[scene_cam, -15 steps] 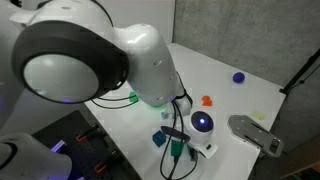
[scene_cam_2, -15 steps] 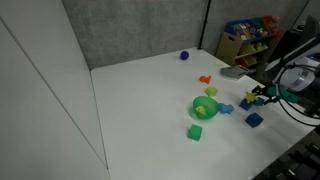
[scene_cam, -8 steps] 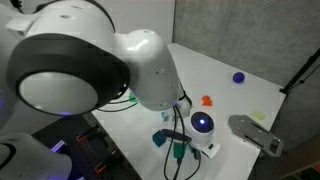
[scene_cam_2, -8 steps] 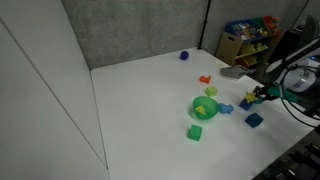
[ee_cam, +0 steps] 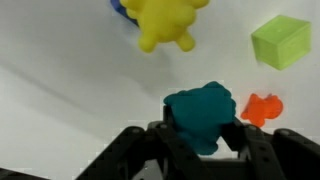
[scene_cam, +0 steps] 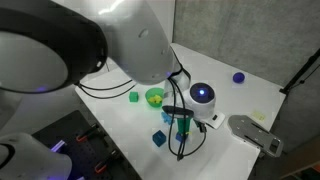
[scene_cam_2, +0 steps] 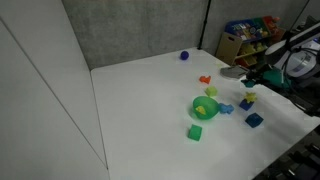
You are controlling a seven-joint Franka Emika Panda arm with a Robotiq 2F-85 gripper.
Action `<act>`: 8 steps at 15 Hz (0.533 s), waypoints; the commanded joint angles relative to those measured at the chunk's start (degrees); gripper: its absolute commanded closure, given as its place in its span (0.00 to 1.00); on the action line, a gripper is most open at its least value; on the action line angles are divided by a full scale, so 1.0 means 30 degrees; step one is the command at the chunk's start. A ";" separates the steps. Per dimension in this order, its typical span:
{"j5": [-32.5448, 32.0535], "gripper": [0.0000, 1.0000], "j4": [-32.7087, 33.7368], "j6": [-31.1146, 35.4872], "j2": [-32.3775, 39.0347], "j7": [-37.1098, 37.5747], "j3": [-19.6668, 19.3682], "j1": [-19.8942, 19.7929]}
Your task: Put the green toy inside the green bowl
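Observation:
In the wrist view my gripper (ee_cam: 205, 138) is shut on the green toy (ee_cam: 203, 108), a dark teal lump that fills the gap between the black fingers. The toy hangs above the white table. In an exterior view the gripper (scene_cam_2: 250, 82) is raised over the table to the right of the green bowl (scene_cam_2: 205, 108). In an exterior view the bowl (scene_cam: 155, 97) lies beyond and to the left of the gripper (scene_cam: 183, 121). The wrist view does not show the bowl.
Below the gripper lie a yellow toy (ee_cam: 165, 22), a yellow-green block (ee_cam: 282, 42) and an orange piece (ee_cam: 262, 108). On the table are also a blue cube (scene_cam_2: 254, 119), a green block (scene_cam_2: 196, 132), an orange piece (scene_cam_2: 204, 79) and a purple ball (scene_cam_2: 183, 56). A grey object (scene_cam: 255, 133) sits at the table's edge.
The jaws have shut on the green toy. The arm has then risen, lifting the toy off the table and toward the bowl's side.

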 commanded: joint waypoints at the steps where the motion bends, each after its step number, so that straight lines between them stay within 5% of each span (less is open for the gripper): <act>1: 0.0446 0.77 -0.1840 0.0131 -0.2116 -0.0304 0.2031 -0.1004; 8: 0.0743 0.77 -0.4857 -0.1124 -0.4146 -0.0506 0.4766 -0.1432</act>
